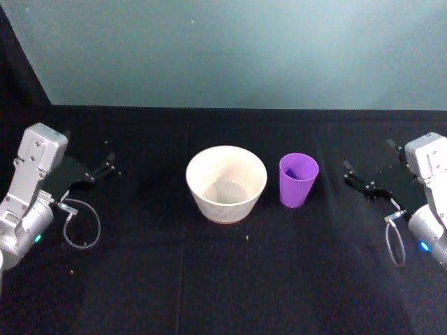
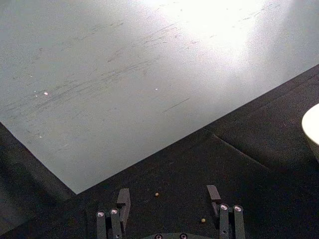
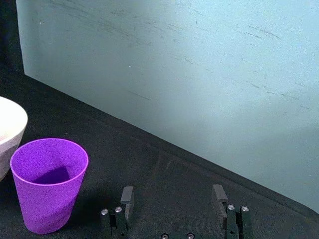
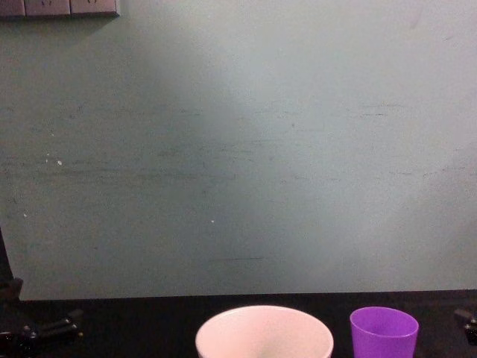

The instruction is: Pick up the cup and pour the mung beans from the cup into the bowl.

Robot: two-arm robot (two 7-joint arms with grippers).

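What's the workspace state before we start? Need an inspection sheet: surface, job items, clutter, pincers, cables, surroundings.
Surface: table covered in black cloth, flat.
Job's things: purple cup upright, just to the right of the white bowl, not touching; contents of both unclear.
Clutter: a few loose grains on the cloth.
Grippers: left pincer open, at the table's left side, well away from the bowl; right pincer open, at the right side, short of the cup.
Cables: left cable loop and right cable loop hang at the wrists, not tangled with anything.
Surroundings: pale green wall behind the table.
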